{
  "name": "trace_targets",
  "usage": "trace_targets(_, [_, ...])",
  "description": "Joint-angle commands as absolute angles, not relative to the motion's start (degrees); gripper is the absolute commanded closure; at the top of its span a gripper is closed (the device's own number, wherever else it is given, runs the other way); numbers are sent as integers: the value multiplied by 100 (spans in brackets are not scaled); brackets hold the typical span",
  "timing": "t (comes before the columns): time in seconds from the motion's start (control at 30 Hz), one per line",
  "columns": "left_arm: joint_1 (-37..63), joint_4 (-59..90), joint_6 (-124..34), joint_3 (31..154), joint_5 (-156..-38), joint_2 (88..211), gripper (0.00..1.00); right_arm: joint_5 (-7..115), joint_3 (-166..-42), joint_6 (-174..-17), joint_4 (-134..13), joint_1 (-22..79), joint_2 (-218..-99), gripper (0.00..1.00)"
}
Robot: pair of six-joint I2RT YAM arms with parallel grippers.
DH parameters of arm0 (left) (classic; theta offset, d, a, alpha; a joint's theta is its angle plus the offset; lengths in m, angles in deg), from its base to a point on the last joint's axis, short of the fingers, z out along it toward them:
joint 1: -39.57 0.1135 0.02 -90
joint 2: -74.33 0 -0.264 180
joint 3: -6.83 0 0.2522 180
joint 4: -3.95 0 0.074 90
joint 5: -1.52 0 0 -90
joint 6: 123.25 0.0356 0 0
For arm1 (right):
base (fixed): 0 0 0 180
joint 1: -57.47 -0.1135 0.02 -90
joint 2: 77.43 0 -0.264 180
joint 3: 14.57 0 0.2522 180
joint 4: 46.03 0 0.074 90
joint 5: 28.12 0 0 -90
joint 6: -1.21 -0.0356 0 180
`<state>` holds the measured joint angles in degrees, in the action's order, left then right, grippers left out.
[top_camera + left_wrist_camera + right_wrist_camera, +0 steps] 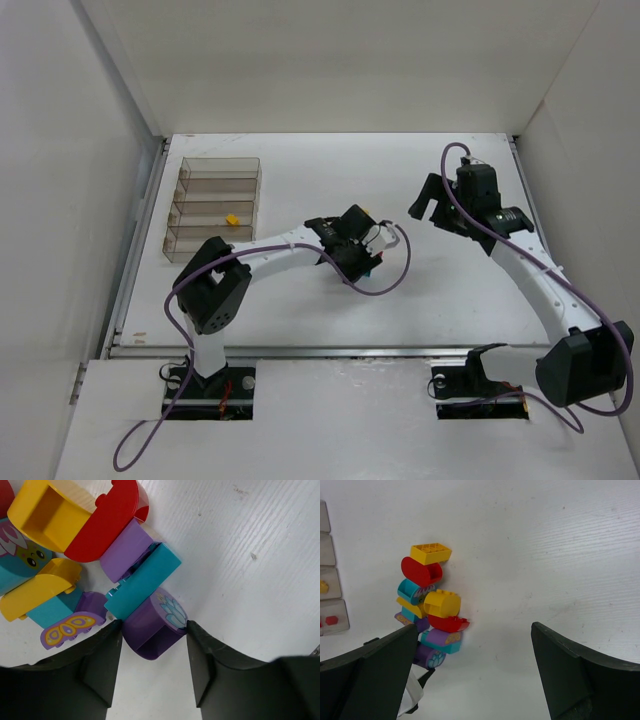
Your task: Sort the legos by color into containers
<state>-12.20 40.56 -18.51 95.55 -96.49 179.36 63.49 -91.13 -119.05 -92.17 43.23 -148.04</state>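
In the left wrist view my left gripper (153,625) has both fingertips against a purple rounded lego (152,625) with a flower print, which rests on the table at the near end of a lego pile. Next to it lie a teal lego (145,577), a purple one (125,547), a red one (107,522) and a yellow one (47,512). In the top view the left gripper (365,250) covers most of the pile. My right gripper (474,627) is open and empty above the table, right of the pile (430,605). The clear container (215,205) holds a yellow lego (232,217).
The container's edge (330,555) shows at the left of the right wrist view, with a yellow piece (323,586) and a red piece (331,620) in separate compartments. White walls enclose the table on three sides. The right gripper (430,205) hovers at mid right.
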Motion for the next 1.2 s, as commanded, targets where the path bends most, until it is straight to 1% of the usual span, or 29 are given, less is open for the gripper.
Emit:
trace_targets(0.0, [-1255,4012,-1866,9460,-9824,17874,58,6329,-9038,-11867,-8950,4323,-14616,0])
trace_targets(0.1, [-1255,4012,-1866,9460,-9762,17927,65,6329,-9038,-11867,-8950,4323,-14616,0])
trace_targets(0.13, [-1255,4012,-1866,9460,-9762,17927,71,6329,-9038,-11867,-8950,4323,-14616,0])
trace_targets(0.2, [-1255,4012,-1866,9460,-9762,17927,78,6329,-9038,-11867,-8950,4323,-14616,0])
trace_targets(0.23, [-1255,4012,-1866,9460,-9762,17927,83,6329,-9038,-11867,-8950,4323,-14616,0])
trace_targets(0.27, [-1255,4012,-1866,9460,-9762,17927,95,6329,-9038,-11867,-8950,4323,-14616,0])
trace_targets(0.3, [-1255,4012,-1866,9460,-9762,17927,100,6329,-9038,-11867,-8950,4323,-14616,0])
trace_targets(0.5, [-1255,4196,-1796,9591,-9877,17804,100,6206,-9099,-11657,-8950,4323,-14739,0])
trace_targets(0.57, [-1255,4197,-1604,9591,-9877,17586,100,5961,-9178,-11560,-8950,4323,-14897,0])
trace_targets(0.67, [-1255,3995,-1366,9460,-9570,17348,100,5714,-9424,-11383,-8950,4323,-15125,0])
trace_targets(0.93, [-1009,3433,-154,9030,-9113,16364,100,4932,-10609,-11111,-9407,4323,-15715,0])
trace_targets(1.03, [-947,2897,505,8634,-9059,15960,100,4739,-10734,-11181,-9267,4323,-15767,0])
trace_targets(1.17, [-877,2668,885,8493,-9112,15888,100,4537,-10787,-11313,-9125,4323,-15820,0])
